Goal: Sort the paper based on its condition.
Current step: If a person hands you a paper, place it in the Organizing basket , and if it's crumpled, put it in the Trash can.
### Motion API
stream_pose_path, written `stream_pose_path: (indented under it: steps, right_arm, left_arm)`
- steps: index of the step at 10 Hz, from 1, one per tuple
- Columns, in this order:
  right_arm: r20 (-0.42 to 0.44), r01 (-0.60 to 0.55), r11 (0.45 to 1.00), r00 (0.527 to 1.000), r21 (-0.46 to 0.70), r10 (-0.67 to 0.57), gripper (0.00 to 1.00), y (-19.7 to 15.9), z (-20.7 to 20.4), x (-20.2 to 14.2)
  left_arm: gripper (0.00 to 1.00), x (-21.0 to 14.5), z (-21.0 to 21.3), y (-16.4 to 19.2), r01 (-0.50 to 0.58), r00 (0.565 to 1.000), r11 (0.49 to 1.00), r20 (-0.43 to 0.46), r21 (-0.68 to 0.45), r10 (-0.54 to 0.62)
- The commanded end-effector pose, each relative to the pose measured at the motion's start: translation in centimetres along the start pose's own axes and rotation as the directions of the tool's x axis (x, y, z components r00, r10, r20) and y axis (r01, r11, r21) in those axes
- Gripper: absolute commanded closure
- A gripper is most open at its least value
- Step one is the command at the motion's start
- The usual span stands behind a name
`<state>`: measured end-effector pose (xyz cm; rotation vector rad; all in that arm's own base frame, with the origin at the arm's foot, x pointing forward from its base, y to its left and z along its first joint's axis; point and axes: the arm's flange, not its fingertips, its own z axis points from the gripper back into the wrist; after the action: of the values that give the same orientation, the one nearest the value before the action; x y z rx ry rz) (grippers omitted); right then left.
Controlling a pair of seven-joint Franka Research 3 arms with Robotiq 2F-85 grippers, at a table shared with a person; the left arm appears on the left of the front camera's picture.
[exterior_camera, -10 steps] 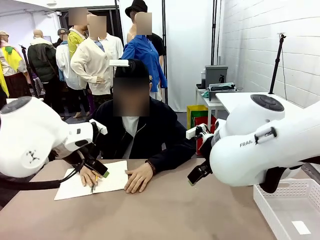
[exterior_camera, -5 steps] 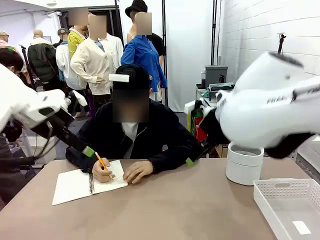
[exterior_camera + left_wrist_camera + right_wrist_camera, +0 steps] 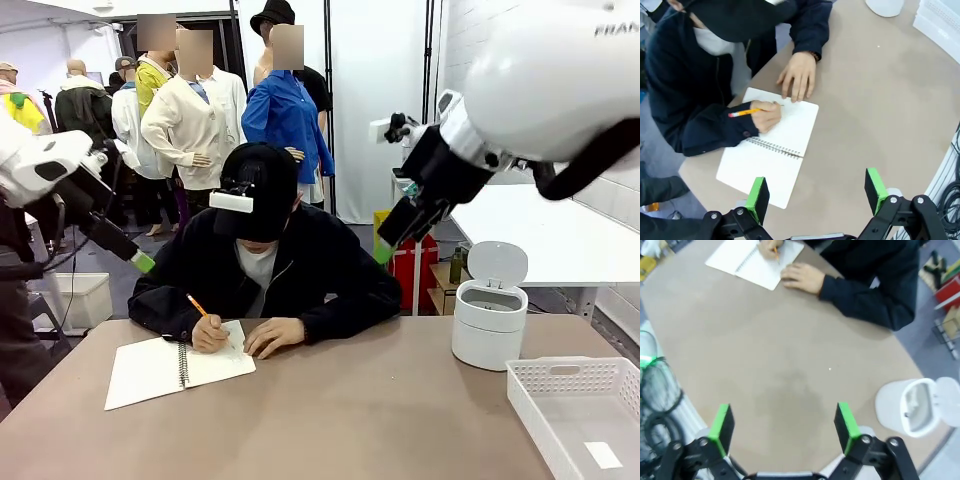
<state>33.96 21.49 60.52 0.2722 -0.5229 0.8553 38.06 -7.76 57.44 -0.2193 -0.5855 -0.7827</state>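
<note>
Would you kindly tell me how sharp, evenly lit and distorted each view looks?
Front view: soft, even light, notebook sharp. Left wrist view: table edge bows from the wide lens. Right wrist view: same bowing, faint darker patch on the table.

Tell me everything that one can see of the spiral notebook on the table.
The notebook lies open and flat on the brown table, at the robot's left, before the seated person. Its pages look like white paper, joined by a wire spiral down the middle. One hand holding an orange pencil rests on one page; the other hand touches that page's edge.
</note>
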Motion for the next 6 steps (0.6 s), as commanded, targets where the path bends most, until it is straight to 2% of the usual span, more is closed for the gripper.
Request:
stream_pose_path:
  steps: [1,3,6]
  right_arm:
    - [-0.003,-0.034,0.999,0.999,-0.018,0.034,0.0,-0.8,1.2,1.0]
    - [0.058,-0.004,0.999,0.998,-0.048,0.007,0.0,-1.6,3.5,1.0]
    - [0.091,0.054,0.992,0.995,-0.115,-0.044,0.0,-1.8,5.1,1.1]
  left_arm:
    - [0.0,0.8,2.7,1.7,0.012,0.999,1.0,0.03,0.01,-0.012]
    - [0.0,1.3,6.6,0.6,-0.031,0.995,0.998,0.091,0.058,0.026]
    - [0.0,1.4,9.3,-2.6,-0.147,0.989,0.979,0.029,0.142,0.145]
